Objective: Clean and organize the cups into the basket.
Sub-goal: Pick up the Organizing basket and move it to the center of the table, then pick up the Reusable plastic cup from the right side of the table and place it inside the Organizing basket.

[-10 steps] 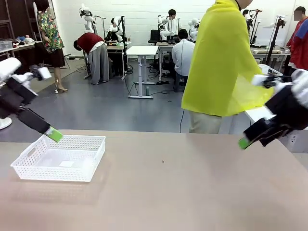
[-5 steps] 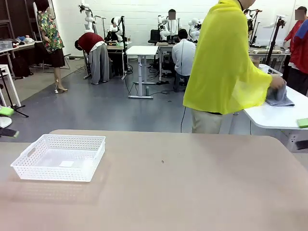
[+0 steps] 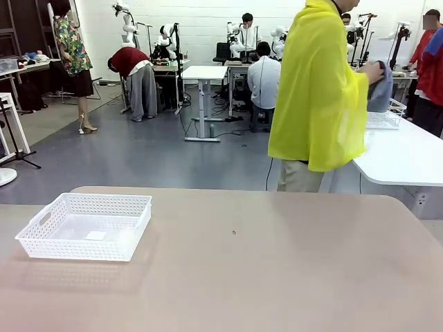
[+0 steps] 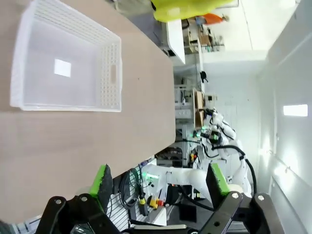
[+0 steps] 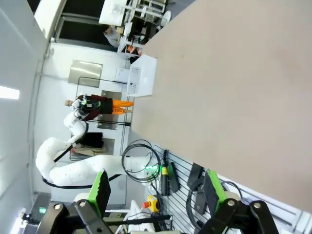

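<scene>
While the left gripper point(image 4: 159, 181) hangs with its green-padded fingers point(image 4: 101, 179) spread wide apart and nothing between them, the right gripper point(image 5: 158, 189) stands the same way, jaws parted and holding nothing, looking along the tan table point(image 5: 234, 73). Past the left gripper's fingers lies the basket point(image 4: 113, 73), white and lattice-sided, flat on the tabletop. From the front the basket point(image 3: 90, 249) sits upright on the table's point(image 3: 277, 263) far-left part, a small pale label on its floor. Beyond the far edge a person in a yellow top point(image 3: 318, 90) faces a white side table point(image 3: 401, 155) at the right, one hand point(image 3: 374, 69) holding a grey-blue bundle point(image 3: 381, 93) above a clear wire basket point(image 3: 383, 120)
</scene>
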Controlling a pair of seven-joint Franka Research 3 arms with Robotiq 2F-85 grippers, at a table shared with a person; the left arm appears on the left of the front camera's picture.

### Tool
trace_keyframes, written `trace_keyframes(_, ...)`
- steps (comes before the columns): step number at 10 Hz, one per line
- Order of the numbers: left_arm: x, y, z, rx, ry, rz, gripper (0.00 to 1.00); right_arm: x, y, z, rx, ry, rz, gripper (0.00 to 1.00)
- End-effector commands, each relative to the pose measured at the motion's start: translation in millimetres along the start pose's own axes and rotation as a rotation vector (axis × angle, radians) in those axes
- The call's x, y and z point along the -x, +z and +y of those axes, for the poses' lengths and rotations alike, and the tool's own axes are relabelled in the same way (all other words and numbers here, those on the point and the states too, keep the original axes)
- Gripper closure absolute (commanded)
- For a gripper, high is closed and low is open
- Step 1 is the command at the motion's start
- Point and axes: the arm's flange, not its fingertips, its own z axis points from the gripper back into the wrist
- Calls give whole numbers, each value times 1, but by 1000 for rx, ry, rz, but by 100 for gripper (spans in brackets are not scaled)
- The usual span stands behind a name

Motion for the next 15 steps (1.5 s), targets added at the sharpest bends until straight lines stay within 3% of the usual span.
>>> trace_keyframes(1, 7, 22, 11, -17, -3, -22, 0, 24, 20, 8, 51, 34, -35, 0)
trace_keyframes(3, 14, 35, 13, -49, -16, -56, 0, 32, 42, 20, 106, 44, -115, 0)
trace_keyframes(4, 9, 27, 11, -14, 14, -56, 0, 23, 28, 2, 41, 10, -58, 0)
trace_keyframes(15, 9, 27, 11, -14, 14, -56, 0, 23, 28, 2, 41, 10, -58, 0)
